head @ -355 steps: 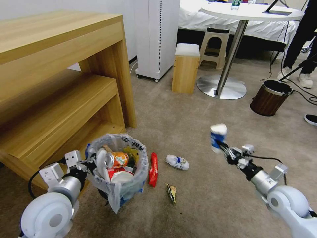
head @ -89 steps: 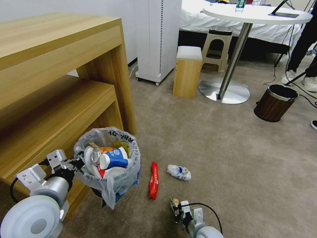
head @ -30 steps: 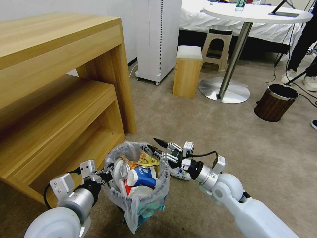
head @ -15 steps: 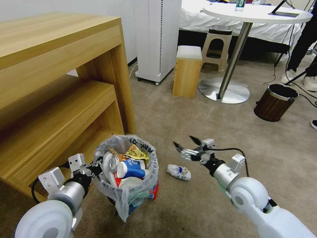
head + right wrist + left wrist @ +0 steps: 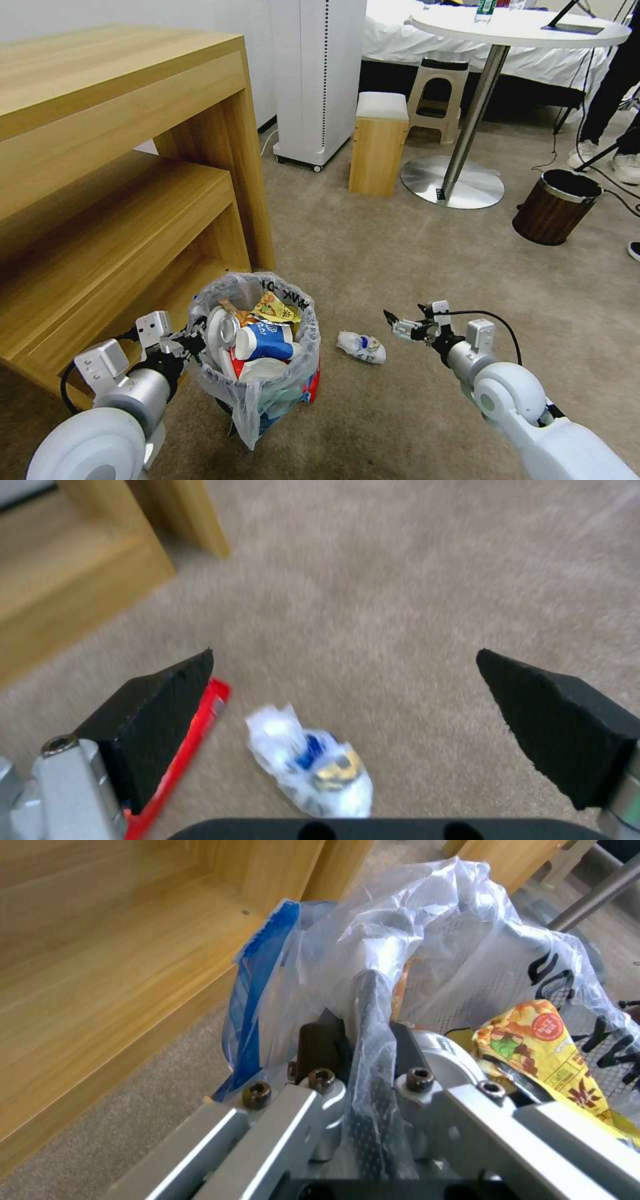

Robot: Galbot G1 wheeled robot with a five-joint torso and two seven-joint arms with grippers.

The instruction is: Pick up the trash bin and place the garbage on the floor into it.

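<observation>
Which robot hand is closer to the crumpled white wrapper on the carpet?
Right. The right gripper hangs open just beside the white wrapper, a bit above it. The left gripper is farther off, across the trash bin, clamped on its rim.

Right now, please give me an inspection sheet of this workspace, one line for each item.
Surface: beige carpet floor.
Job's things: trash bin nearly full; crumpled white wrapper and red wrapper on the floor.
Clutter: nothing seen beyond these.
Grippers: left gripper shut on the bin's rim; right gripper open above the white wrapper.
Cables: black cable on right wrist.
Surroundings: wooden shelf unit, brown bin, round table.
</observation>
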